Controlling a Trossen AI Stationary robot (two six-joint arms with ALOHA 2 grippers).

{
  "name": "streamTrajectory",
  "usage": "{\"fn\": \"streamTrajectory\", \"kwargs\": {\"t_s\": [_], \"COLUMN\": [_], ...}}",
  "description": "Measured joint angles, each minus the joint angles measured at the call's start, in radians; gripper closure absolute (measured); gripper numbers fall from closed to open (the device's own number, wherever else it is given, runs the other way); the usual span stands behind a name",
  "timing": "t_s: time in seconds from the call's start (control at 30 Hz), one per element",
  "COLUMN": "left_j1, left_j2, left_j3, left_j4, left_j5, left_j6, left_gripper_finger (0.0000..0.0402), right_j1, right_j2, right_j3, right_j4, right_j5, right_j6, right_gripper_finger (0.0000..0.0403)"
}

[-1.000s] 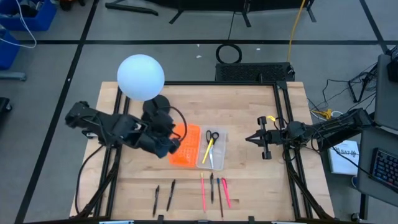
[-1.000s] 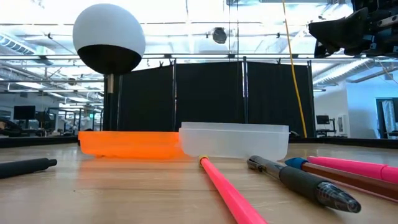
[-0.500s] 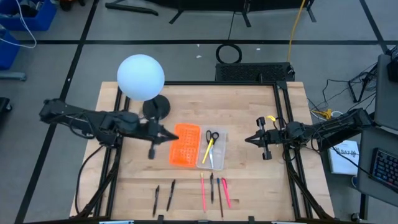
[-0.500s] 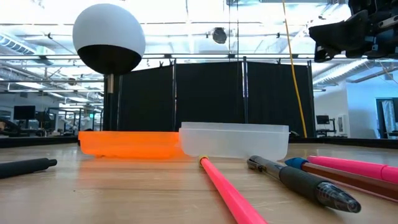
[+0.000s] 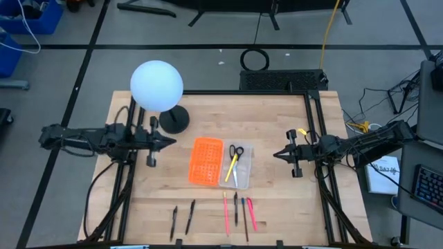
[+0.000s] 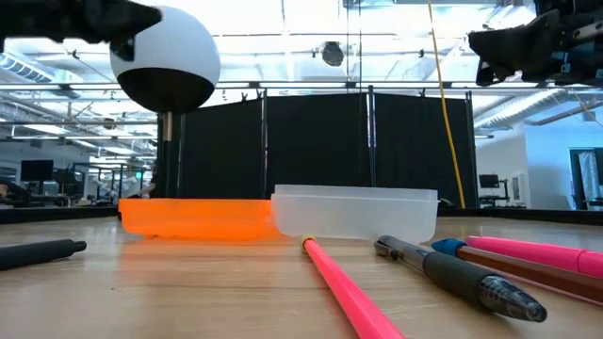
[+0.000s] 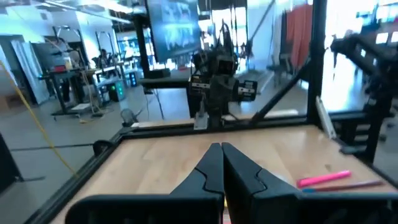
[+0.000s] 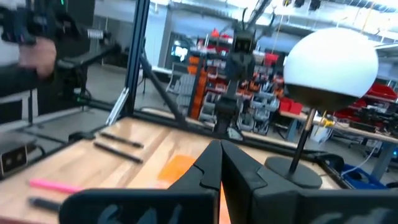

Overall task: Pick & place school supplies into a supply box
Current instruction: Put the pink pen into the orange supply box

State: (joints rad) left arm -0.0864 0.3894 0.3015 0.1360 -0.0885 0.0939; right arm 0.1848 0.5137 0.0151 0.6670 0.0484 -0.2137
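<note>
The supply box lies open and flat mid-table: an orange holed half and a clear tray. Black-handled scissors and a yellow pencil lie in the tray. Two black pens and several pink and dark pens lie side by side on the table near its near edge; the low view shows a pink one close up. My left gripper is shut, level, left of the box. My right gripper is shut, level, right of the tray.
A white globe lamp on a black round base stands at the far left of the table, just beyond my left arm. Black frame rails run along the table's sides. Bare wood lies between the box and each gripper.
My left arm has drawn back from over the orange half toward the table's left edge, and its gripper has tipped from pointing down at the box to lying level. The box and the pens have stayed where they were.
</note>
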Motion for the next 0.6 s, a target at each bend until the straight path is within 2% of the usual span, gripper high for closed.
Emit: {"fn": "streamTrajectory", "kwargs": {"t_s": [0.2, 0.4, 0.47, 0.53, 0.6], "left_j1": [0.019, 0.020, 0.020, 0.020, 0.020], "left_j2": [-0.118, -0.150, -0.149, -0.148, -0.148], "left_j3": [-0.114, -0.190, -0.193, -0.194, -0.194], "left_j4": [-0.041, -0.038, -0.034, -0.033, -0.022], "left_j5": [0.082, 0.087, 0.075, 0.042, 0.004], "left_j6": [-0.046, 0.035, 0.091, 0.126, 0.136], "left_gripper_finger": [0.0399, 0.0399, 0.0393, 0.0385, 0.0380], "right_j1": [-0.001, 0.000, 0.000, 0.000, 0.003], "right_j2": [0.000, 0.008, 0.012, 0.018, 0.037], "right_j3": [0.000, 0.000, 0.004, 0.037, 0.095], "right_j4": [0.057, 0.061, 0.069, 0.058, -0.065], "right_j5": [0.006, 0.017, 0.098, 0.207, 0.221], "right_j6": [0.014, 0.049, 0.061, 0.156, 0.202], "right_gripper_finger": [0.0403, 0.0403, 0.0403, 0.0403, 0.0403]}}
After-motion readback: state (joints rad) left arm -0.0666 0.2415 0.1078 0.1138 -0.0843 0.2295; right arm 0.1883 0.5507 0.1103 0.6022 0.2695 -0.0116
